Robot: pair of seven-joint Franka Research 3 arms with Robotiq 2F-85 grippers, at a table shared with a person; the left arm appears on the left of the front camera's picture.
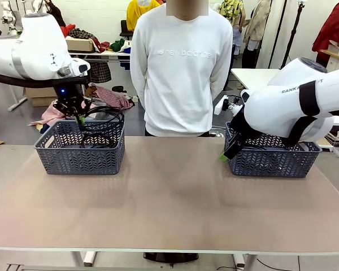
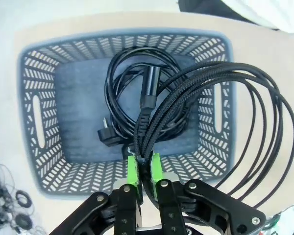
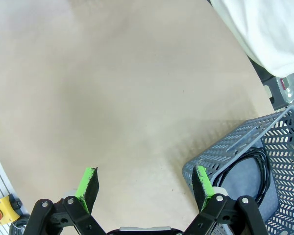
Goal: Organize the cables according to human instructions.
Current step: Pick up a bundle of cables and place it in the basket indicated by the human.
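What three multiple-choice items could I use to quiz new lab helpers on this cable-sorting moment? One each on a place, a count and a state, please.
1. Where is the left gripper?
A. Above the left basket
B. Resting on the bare table
C. Inside the right basket

2. How many baskets stand on the table?
A. One
B. Two
C. Four

3. How do the right gripper's fingers stand?
A. Shut on a plug
B. Shut on nothing
C. Apart, with nothing between them

Answers:
1 A: the left wrist view looks straight down into the left basket, and the front view shows the gripper at its rim.
2 B: the front view shows one grey basket at each side.
3 C: the right wrist view shows bare table between the green pads. The left gripper, by contrast, is shut on a braided cable.
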